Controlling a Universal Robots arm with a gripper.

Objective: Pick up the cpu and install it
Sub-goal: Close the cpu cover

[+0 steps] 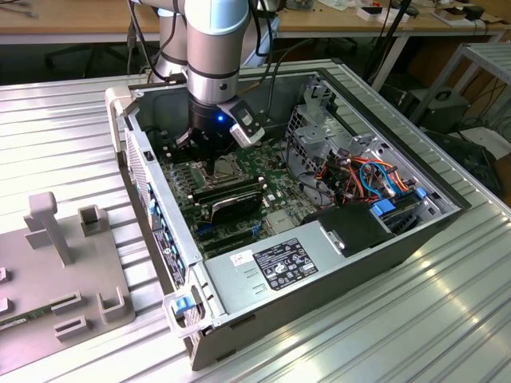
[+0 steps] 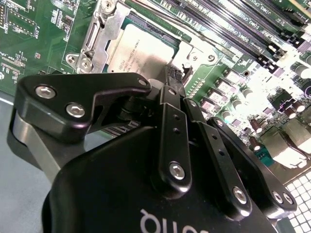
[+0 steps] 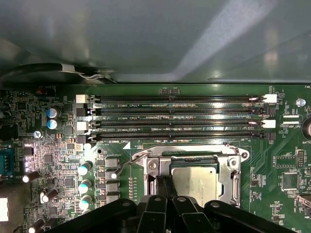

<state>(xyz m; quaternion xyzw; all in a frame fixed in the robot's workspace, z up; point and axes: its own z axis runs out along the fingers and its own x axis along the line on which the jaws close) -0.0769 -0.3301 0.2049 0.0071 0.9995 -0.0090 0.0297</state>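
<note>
Status: the open case point(image 1: 148, 171) lies on the ribbed tabletop point(image 1: 415, 319), filling the middle of the exterior view, with a grey fixture tray point(image 1: 48, 295) at the exterior view's lower left. Inside, the green board point(image 1: 188, 179) faces up. In both wrist views the cpu point(image 3: 199, 182) point(image 2: 141, 48) lies flat inside the metal socket frame point(image 3: 233, 179) point(image 2: 97, 36), silvery-tan face up, next to the row of memory slots point(image 3: 175, 119). We judge pick-up and placement done, since the chip sits in the socket and looks level. We cannot tell whether the frame is latched over it, so clamping may remain.

Pose: the arm point(image 1: 211, 48) comes down from the upper centre of the exterior view, near vertical, wrist inside the case and over the far end of the board. The gripper point(image 1: 209, 155) points straight down at the socket.

Jaws: narrow, the two black fingers point(image 3: 159, 194) drawn together with hardly a gap in both wrist views. The gripper point(image 2: 171, 73) point(image 3: 165, 182) has its tips at the cpu's edge, just beside or touching it; we cannot say which. Nothing is seen held between them, and the chip is not lifted.
</note>
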